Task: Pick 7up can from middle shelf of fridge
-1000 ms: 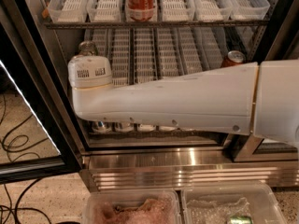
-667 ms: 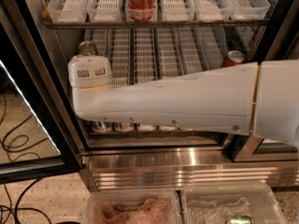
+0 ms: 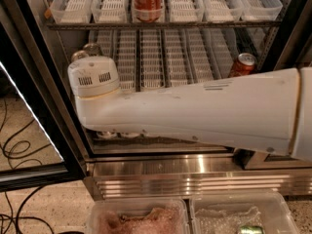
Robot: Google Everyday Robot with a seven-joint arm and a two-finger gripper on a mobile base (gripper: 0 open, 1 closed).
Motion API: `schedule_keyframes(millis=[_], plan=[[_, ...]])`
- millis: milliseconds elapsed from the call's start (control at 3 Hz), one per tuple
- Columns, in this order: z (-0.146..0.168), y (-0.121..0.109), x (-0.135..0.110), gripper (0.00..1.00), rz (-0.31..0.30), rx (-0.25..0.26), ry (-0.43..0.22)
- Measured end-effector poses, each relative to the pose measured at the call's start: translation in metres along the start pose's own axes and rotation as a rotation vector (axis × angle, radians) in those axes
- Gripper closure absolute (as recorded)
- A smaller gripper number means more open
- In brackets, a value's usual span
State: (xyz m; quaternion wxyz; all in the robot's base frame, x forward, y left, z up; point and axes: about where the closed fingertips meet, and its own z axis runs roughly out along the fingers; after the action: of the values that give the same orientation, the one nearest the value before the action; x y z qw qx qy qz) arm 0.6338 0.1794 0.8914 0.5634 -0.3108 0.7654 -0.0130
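care with aim matters: 7up can (image 3: 90, 49) peeks out at ten o'clock, just above the arm's (image 3: 195, 111) elbow, its twin (image 3: 78, 56) touching beside it. gripper is out of sight, likely behind the arm, so i cannot tell its grip; centre on one can only.

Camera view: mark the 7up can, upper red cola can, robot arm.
7up can (image 3: 92, 48), camera view, silver top.
upper red cola can (image 3: 147, 1), camera view, red body.
robot arm (image 3: 195, 111), camera view, white forearm shell; end effector not visible.

white arm (image 3: 195, 112) — black-framed fridge (image 3: 195, 177)
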Motion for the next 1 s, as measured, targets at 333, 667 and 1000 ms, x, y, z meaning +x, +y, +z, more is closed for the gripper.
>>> schedule_keyframes(millis=[333,667,1000], plan=[[-0.0275,-0.0098,-0.0124,1.00,-0.012,0.044,-0.055],[-0.0290,-0.0104,-0.0142,1.00,-0.011,0.046,-0.060],[-0.0374,-0.0114,-0.0197,1.00,-0.040,0.049,-0.077]])
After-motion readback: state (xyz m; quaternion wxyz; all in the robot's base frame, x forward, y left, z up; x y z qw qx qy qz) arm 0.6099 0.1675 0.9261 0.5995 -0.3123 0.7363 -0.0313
